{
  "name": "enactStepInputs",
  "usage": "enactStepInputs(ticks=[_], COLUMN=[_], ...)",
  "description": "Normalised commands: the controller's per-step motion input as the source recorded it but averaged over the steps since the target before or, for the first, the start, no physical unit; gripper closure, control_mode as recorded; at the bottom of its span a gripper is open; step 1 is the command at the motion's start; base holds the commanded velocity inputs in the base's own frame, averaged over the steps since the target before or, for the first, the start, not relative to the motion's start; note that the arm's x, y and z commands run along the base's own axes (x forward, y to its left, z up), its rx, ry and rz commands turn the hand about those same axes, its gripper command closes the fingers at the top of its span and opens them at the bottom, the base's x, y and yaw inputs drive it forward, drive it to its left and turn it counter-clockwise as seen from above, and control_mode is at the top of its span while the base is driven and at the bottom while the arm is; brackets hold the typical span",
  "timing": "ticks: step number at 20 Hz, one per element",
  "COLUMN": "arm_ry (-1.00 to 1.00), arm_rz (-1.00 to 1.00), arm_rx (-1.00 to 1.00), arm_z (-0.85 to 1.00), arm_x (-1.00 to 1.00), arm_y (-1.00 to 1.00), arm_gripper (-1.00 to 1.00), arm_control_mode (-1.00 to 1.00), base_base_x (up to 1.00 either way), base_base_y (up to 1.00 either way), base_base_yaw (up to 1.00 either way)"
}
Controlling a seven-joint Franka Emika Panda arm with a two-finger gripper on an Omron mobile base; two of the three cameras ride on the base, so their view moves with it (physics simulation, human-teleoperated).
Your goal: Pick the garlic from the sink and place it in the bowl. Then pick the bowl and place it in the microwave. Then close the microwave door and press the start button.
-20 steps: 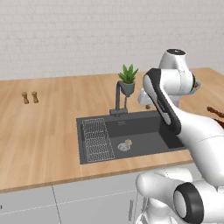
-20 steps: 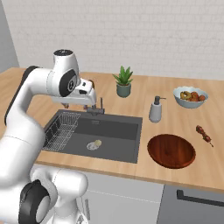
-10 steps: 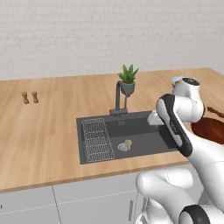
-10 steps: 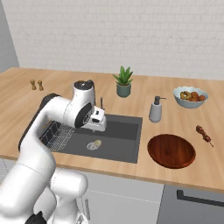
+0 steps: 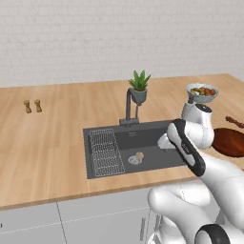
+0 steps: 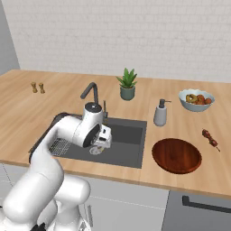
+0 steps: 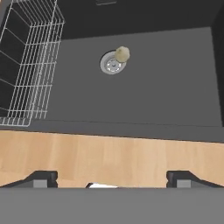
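The garlic (image 7: 122, 54), a pale cream bulb, lies on the floor of the dark sink (image 7: 175, 78), touching the rim of the round drain (image 7: 112, 65). It also shows as the garlic (image 5: 139, 155) from the left base. My gripper (image 7: 111, 179) is open wide with nothing between its fingertips. It hangs low over the sink's front rim and the strip of wooden counter there, short of the garlic. From the right base, the gripper (image 6: 100, 143) sits at the basin's middle. The red-brown bowl (image 6: 176, 155) stands empty on the counter right of the sink. The microwave is out of view.
A wire rack (image 7: 26, 61) fills the sink's left part. The dark faucet (image 5: 128, 106) and a potted plant (image 5: 139, 86) stand behind the basin. A soap dispenser (image 6: 160, 113), a fruit bowl (image 6: 196, 99) and a skewer (image 6: 210, 139) are to the right. Shakers (image 5: 32, 106) stand far left.
The arm has swung down from high beside the faucet to low over the sink's front. The jaws have widened slightly. The garlic and bowl have not moved.
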Motion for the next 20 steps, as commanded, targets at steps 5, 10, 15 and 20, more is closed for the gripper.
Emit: enactStepInputs(ticks=[5, 10, 15, 20], arm_ry=[0.06, 0.04, 0.01, 0.03], arm_rz=[0.0, 0.01, 0.01, 0.01], arm_rx=[0.0, 0.0, 0.0, 0.0], arm_z=[-0.5, -0.36, -0.29, -0.3], arm_x=[0.43, 0.61, 0.61, 0.54], arm_y=[0.13, 0.26, 0.12, 0.02], arm_gripper=[-1.0, -1.0, -1.0, -1.0], arm_control_mode=[-1.0, -1.0, -1.0, -1.0], base_base_x=[0.0, 0.0, 0.0, 0.0], base_base_y=[0.0, 0.0, 0.0, 0.0], base_base_yaw=[0.0, 0.0, 0.0, 0.0])
